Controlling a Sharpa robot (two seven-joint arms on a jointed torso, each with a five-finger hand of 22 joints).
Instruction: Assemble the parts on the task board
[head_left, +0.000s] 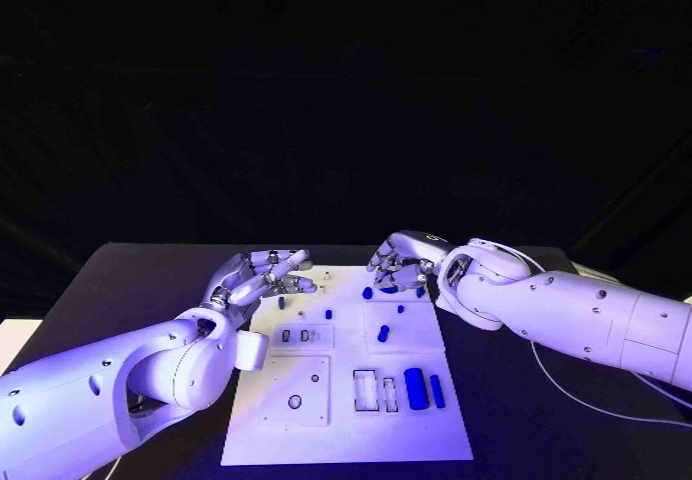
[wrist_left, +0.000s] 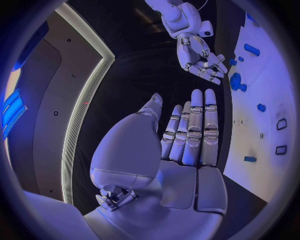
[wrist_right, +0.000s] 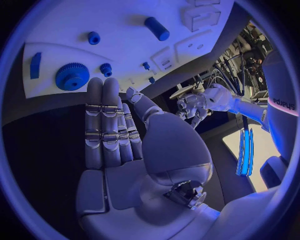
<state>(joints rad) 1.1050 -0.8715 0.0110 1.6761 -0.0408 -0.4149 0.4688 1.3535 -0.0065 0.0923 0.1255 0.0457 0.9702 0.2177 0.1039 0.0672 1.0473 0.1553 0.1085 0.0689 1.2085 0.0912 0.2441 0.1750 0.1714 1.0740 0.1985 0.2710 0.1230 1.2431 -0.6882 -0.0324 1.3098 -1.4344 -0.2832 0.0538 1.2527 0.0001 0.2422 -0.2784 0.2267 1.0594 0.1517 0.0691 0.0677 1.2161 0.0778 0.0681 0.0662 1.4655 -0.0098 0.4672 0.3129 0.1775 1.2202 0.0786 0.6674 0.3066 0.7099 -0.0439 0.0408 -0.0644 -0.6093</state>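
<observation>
Head view places the white task board (head_left: 346, 400) in the lower middle of the frame, on the black table (head_left: 130, 280). Both hands sit at the board's far edge, just below the centre of the picture. The left hand (head_left: 260, 277) comes in from the lower left and hovers at the board's upper left corner, fingers spread and holding nothing. The right hand (head_left: 400, 265) reaches in from the right and hangs over the board's upper right part, fingers bent downward just above a blue gear (head_left: 391, 290); whether they touch it cannot be told from here.

Right wrist view shows that hand's fingers (wrist_right: 103, 125) straight and side by side, the palm bare, with the gear (wrist_right: 72, 76) beyond the fingertips and apart from them, so this hand is released too. Left wrist view likewise shows a flat, unloaded palm (wrist_left: 187, 145).

A blue cylinder (head_left: 415, 388) lies at the board's lower right, with a thin blue bar (head_left: 436, 390) just beside it. A short blue peg (head_left: 382, 334) sits near the board's middle.
</observation>
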